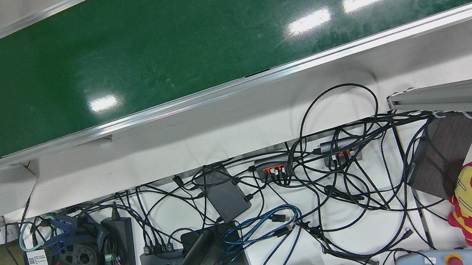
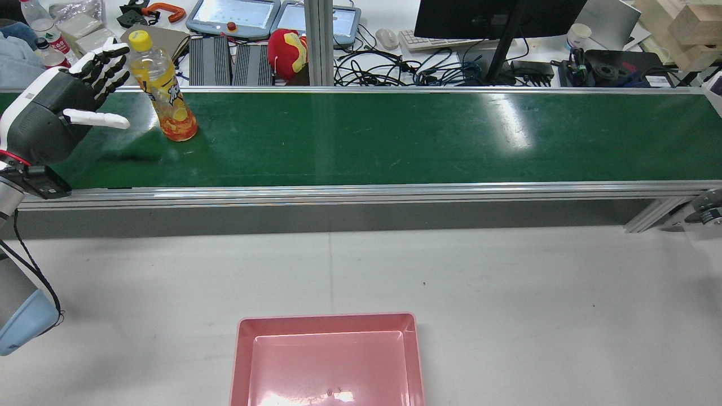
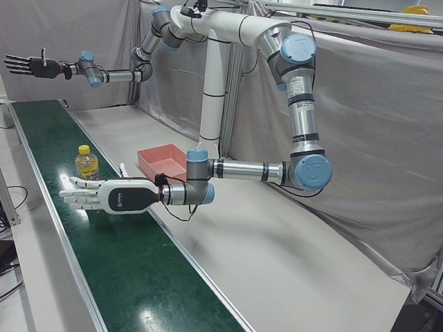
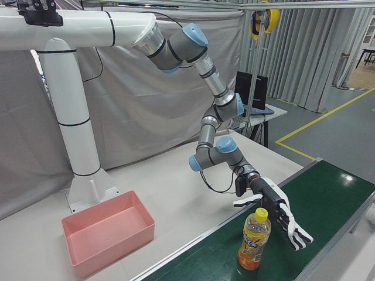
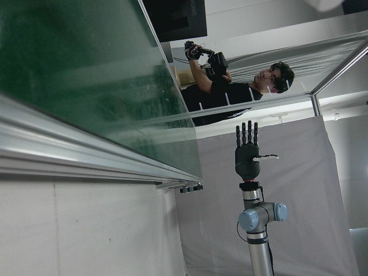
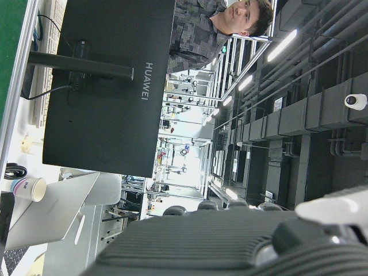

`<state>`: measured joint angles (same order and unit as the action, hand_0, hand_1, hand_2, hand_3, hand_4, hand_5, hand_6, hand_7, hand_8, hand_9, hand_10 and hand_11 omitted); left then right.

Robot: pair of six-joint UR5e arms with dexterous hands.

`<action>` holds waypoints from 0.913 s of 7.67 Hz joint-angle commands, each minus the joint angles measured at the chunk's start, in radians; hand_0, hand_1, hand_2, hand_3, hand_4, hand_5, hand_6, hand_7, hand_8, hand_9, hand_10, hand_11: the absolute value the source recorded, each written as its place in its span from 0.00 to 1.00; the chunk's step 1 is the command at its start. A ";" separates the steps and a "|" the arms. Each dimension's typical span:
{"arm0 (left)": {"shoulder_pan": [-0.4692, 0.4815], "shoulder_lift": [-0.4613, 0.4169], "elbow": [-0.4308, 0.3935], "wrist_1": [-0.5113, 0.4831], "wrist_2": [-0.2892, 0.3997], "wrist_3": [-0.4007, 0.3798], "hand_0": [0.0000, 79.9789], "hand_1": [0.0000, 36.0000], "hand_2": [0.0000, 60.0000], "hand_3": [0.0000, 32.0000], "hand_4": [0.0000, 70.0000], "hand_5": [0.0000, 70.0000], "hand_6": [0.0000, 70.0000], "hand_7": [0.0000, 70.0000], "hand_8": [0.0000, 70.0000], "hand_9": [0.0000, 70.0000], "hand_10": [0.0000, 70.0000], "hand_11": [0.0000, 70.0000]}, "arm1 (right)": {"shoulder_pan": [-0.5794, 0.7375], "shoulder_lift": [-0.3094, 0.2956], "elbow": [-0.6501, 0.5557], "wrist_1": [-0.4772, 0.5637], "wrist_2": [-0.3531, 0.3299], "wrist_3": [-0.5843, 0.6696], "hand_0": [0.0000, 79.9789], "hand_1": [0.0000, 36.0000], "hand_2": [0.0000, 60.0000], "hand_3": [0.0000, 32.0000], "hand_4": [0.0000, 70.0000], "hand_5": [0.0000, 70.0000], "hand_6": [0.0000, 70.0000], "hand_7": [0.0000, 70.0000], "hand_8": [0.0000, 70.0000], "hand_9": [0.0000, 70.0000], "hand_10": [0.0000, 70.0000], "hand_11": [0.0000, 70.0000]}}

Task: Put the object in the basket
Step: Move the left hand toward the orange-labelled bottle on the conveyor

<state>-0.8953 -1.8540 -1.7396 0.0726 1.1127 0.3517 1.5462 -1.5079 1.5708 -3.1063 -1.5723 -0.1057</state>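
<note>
A yellow drink bottle (image 2: 163, 84) stands upright on the green conveyor belt (image 2: 395, 135) near its left end. It also shows in the left-front view (image 3: 86, 166) and the right-front view (image 4: 254, 239). My left hand (image 2: 67, 107) is open with its fingers spread, level with the bottle and just to its left, holding nothing; it also shows in the front corner views (image 3: 104, 197) (image 4: 275, 213). My right hand (image 3: 28, 66) is open and empty, raised high over the belt's far end, and also shows in the left hand view (image 5: 247, 150). The pink basket (image 2: 327, 317) sits empty on the white table.
The basket also shows in the front corner views (image 3: 156, 162) (image 4: 111, 246), beside the white pedestal (image 4: 88, 170). Beyond the belt a desk holds a monitor (image 2: 496, 17), cables, a red plush toy (image 2: 287, 51) and teach pendants. White table lies between belt and basket.
</note>
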 commanded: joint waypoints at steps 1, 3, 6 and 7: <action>0.015 -0.069 0.026 0.048 0.002 0.001 0.77 0.53 0.00 0.00 0.15 0.34 0.00 0.00 0.06 0.09 0.07 0.14 | 0.000 0.000 0.000 0.000 0.002 0.000 0.00 0.00 0.00 0.00 0.00 0.00 0.00 0.00 0.00 0.00 0.00 0.00; 0.015 -0.163 0.092 0.069 0.009 0.001 0.78 0.56 0.00 0.00 0.14 0.34 0.00 0.00 0.05 0.08 0.07 0.13 | 0.000 0.000 0.002 0.000 0.000 0.000 0.00 0.00 0.00 0.00 0.00 0.00 0.00 0.00 0.00 0.00 0.00 0.00; 0.015 -0.171 0.098 0.070 0.010 0.000 0.79 0.60 0.00 0.00 0.16 0.36 0.00 0.00 0.06 0.08 0.07 0.14 | 0.000 0.000 0.002 0.000 0.000 0.000 0.00 0.00 0.00 0.00 0.00 0.00 0.00 0.00 0.00 0.00 0.00 0.00; 0.013 -0.171 0.095 0.073 0.010 -0.005 0.80 0.61 0.00 0.00 0.17 0.37 0.00 0.00 0.06 0.09 0.07 0.15 | 0.000 0.000 0.002 0.000 0.000 0.000 0.00 0.00 0.00 0.00 0.00 0.00 0.00 0.00 0.00 0.00 0.00 0.00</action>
<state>-0.8806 -2.0213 -1.6430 0.1419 1.1225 0.3522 1.5462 -1.5079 1.5722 -3.1063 -1.5723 -0.1058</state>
